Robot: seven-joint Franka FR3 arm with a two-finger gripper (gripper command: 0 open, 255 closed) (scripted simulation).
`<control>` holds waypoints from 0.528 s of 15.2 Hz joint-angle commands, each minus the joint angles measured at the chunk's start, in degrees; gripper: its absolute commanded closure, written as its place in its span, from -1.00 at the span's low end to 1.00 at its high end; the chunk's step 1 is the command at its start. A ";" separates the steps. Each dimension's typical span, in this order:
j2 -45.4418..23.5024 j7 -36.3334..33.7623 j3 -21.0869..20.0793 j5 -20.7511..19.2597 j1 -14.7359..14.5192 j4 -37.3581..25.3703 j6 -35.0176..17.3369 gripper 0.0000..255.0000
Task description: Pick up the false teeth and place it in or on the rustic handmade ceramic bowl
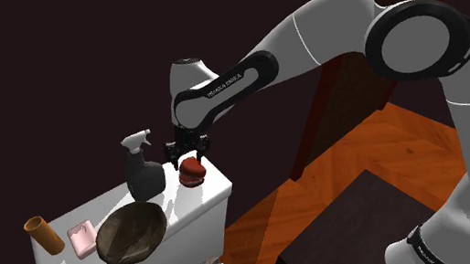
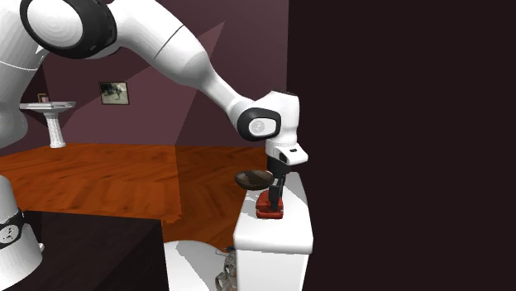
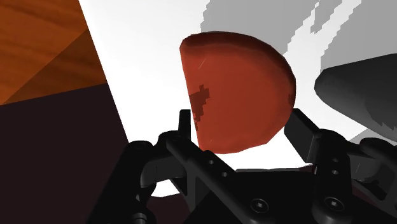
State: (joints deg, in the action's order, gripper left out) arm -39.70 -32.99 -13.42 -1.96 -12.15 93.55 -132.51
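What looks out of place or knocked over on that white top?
The brown tube lies on its side near the end of the white top, beside the pink item. The spray bottle and dark bowl stand upright; nothing looks spilled.

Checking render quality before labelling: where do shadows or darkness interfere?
Wrist view: jagged-edged grey shadow on the white surface beyond the red false teeth, a blocky dark patch on them. Second exterior view: right side almost black. Shoulder view: dark backdrop, surface brightly lit.
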 commanded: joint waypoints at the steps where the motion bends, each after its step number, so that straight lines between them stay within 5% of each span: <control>1: -0.03 0.01 0.02 -0.01 0.01 0.04 0.04 1.00; 8: 2.91 -0.06 -0.40 0.46 0.33 -0.09 3.08 1.00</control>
State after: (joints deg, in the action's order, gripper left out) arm -37.37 -33.13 -13.76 -1.61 -11.96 93.43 -130.00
